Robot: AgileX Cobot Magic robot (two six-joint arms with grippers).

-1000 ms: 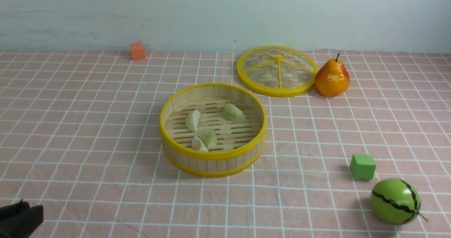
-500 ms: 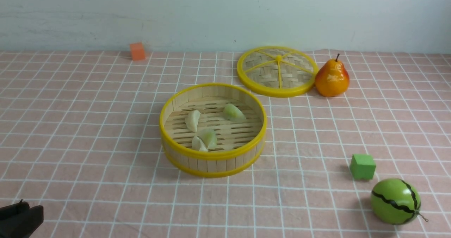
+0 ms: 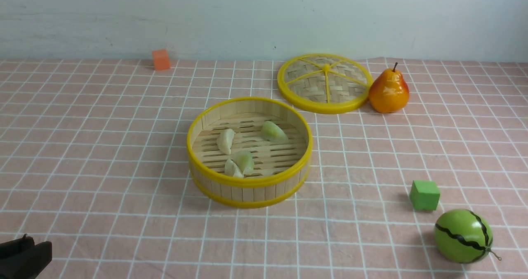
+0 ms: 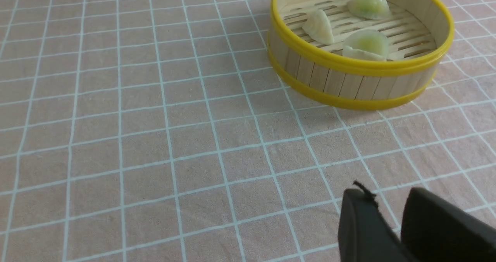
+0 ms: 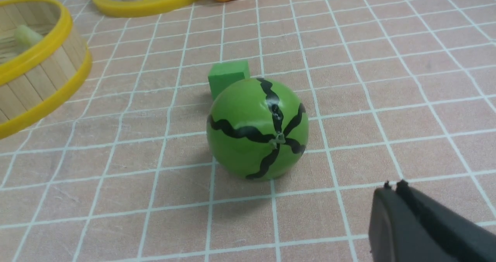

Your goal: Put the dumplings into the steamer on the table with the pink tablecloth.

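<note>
The steamer stands mid-table on the pink tablecloth. Several dumplings lie on its slatted floor: one at the left, one at the far right, and two touching at the near side. The left wrist view shows the steamer and dumplings too. My left gripper is at the near left corner, far from the steamer. In the left wrist view its jaws stand a narrow gap apart, holding nothing. My right gripper is shut and empty, near the toy watermelon.
The flat woven lid lies behind the steamer to the right, with a pear touching it. A green cube and the watermelon sit at the near right. An orange cube sits by the back wall.
</note>
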